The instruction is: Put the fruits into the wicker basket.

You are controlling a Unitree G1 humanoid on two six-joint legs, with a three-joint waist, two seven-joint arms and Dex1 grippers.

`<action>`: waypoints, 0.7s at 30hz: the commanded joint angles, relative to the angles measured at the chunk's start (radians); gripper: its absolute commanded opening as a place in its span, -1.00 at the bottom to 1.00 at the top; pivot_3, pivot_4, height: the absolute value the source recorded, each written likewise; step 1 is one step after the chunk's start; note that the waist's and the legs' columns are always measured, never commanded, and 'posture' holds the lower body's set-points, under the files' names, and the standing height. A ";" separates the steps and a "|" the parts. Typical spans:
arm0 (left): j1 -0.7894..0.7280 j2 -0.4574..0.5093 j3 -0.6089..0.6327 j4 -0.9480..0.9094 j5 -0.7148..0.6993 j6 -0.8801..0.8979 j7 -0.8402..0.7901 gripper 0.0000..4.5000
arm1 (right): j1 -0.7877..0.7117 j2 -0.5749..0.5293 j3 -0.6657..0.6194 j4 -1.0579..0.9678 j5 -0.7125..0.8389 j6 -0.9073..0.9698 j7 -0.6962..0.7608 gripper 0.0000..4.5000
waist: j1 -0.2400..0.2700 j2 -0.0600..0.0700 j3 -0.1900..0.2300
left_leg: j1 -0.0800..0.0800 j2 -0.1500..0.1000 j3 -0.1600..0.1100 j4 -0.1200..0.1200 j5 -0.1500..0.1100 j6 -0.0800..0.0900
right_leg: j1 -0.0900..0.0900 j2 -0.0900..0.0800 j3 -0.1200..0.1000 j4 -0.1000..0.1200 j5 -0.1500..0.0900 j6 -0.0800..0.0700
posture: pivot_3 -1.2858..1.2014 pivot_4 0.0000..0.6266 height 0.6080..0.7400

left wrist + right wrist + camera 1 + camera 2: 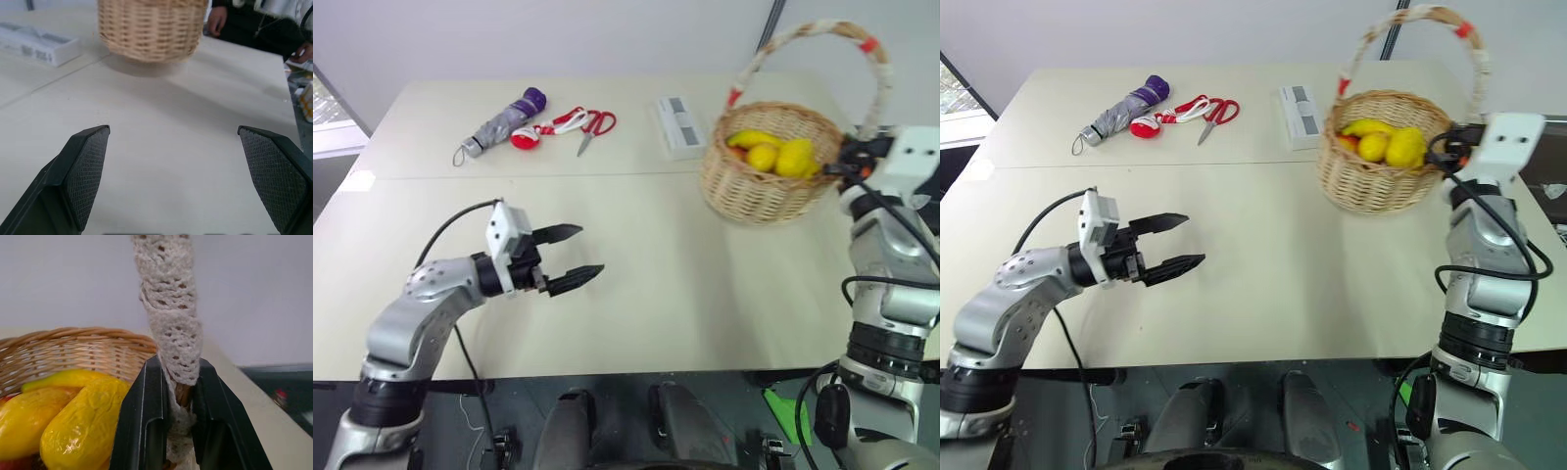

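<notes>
The round light-tan woven wicker basket (771, 164) sits tilted near the far right corner of the pale beige table (636, 264), close to the right edge. My right gripper (178, 396) is clenched on the base of its white cloth-wrapped handle (171, 308). Inside lie a yellow banana (751, 139), a small oval yellow lemon (763, 157) and a yellowish mango (796, 158); a red fruit is mostly hidden beneath. My left gripper (570, 257) hangs wide open over bare tabletop near the front left, well apart from the basket.
</notes>
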 commanded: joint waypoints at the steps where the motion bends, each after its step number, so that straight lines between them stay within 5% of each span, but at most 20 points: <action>1: -0.024 -0.008 -0.007 0.013 0.024 -0.032 0.002 1.00 | -0.025 -0.014 -0.039 0.021 0.021 -0.058 -0.013 -0.73 | -0.008 0.002 0.000 | 0.000 0.000 0.000 0.000 0.000 0.000 | 0.000 0.000 0.001 0.000 0.000 0.000 | 0.03 -0.52 1.00; 8: -0.035 -0.007 -0.001 0.057 0.056 -0.066 0.005 1.00 | 0.048 -0.050 -0.071 -0.091 0.026 -0.049 -0.012 0.85 | -0.003 0.004 0.000 | 0.001 0.002 0.000 -0.001 0.000 0.000 | 0.000 0.004 0.003 0.001 0.000 0.000 | 0.03 -0.52 1.00; 15: -0.011 0.006 0.060 0.128 0.083 -0.079 0.052 1.00 | 0.378 -0.144 -0.128 -0.327 0.146 0.017 0.228 0.85 | 0.015 0.004 0.000 | 0.000 0.002 -0.001 -0.001 0.000 0.000 | 0.000 0.004 0.003 -0.001 0.000 0.000 | 0.03 -0.52 1.00; 21: 0.059 -0.011 0.114 0.194 0.136 -0.129 0.132 1.00 | 0.504 -0.175 0.059 -0.470 0.211 -0.010 0.452 0.85 | -0.010 0.005 0.000 | 0.012 0.004 0.000 -0.003 0.000 0.000 | 0.008 0.007 0.008 -0.001 -0.001 0.000 | 0.03 -0.52 1.00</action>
